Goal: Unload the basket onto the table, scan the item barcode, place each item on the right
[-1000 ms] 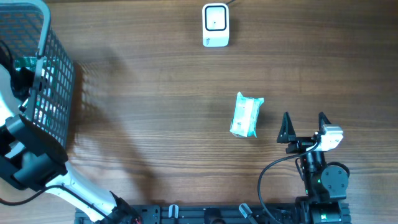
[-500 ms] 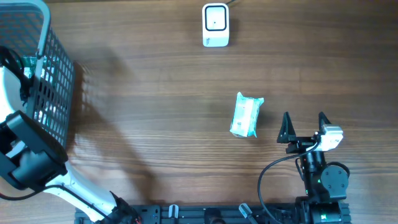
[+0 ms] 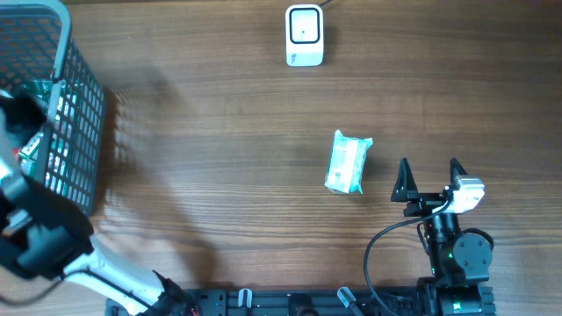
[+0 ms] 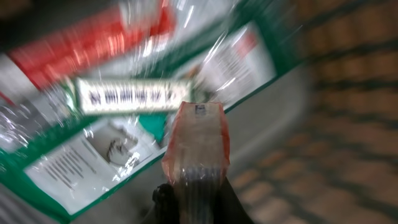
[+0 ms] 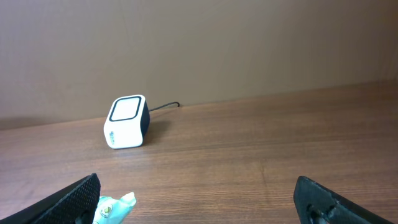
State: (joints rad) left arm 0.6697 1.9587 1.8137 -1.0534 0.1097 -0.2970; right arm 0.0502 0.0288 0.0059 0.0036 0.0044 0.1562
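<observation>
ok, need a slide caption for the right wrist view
Open right gripper faces the white barcode scanner on the wooden table; a pale green packet lies at lower left.

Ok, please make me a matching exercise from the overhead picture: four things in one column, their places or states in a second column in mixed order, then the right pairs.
Things:
1. white scanner
2. wrapped packet
3. wire basket
4. right end effector

Places or states:
A. at the left side of the picture
B. open, holding nothing
C. at the top of the picture, near the centre
D. lying flat, right of centre, touching nothing else

Pairs: 1-C, 2-D, 3-A, 4-B
</observation>
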